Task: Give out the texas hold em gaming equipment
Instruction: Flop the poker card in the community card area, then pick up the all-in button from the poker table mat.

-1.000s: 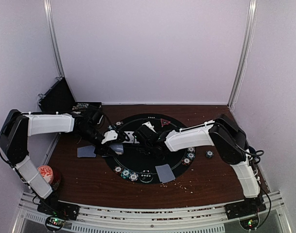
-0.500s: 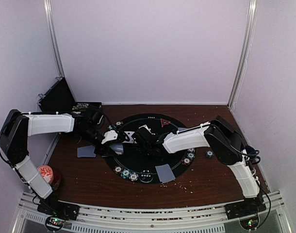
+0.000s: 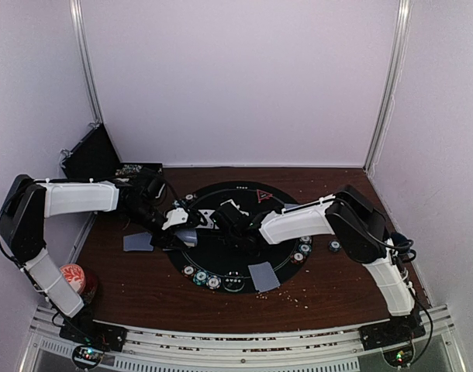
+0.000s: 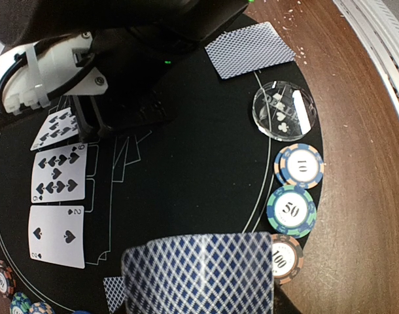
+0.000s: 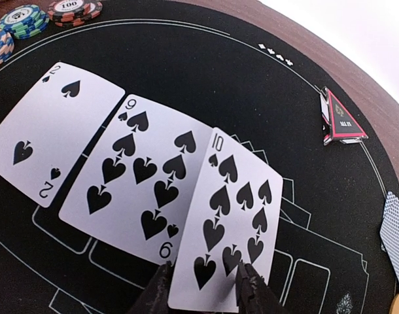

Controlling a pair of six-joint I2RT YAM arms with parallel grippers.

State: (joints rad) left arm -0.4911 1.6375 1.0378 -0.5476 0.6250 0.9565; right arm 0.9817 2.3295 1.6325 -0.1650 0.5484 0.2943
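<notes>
Three face-up spades lie in a row on the black round mat [image 5: 186, 59]: a two [image 5: 52, 131], a nine [image 5: 137, 176] and a ten [image 5: 231, 216] that laps over the nine. My right gripper [image 5: 203, 288] is open, its fingers [image 5: 252, 288] standing either side of the ten's near end. My left gripper [image 3: 184, 236] is shut on a deck of blue-backed playing cards [image 4: 199, 275], which hides its fingers. Striped poker chips [image 4: 291, 210] sit along the mat's rim. A red triangle marker [image 5: 340, 119] lies at the far side.
A clear round button [image 4: 283, 114] and a face-down card [image 4: 250, 50] lie on the mat near the chips. Another face-down card [image 3: 137, 242] lies on the wood at the left. A red-topped can [image 3: 74, 277] stands front left, a black box [image 3: 93, 155] back left.
My right gripper's jaws have parted and let go of the ten of spades, which now lies on the mat. The right arm shifted slightly left. The left arm has not moved.
</notes>
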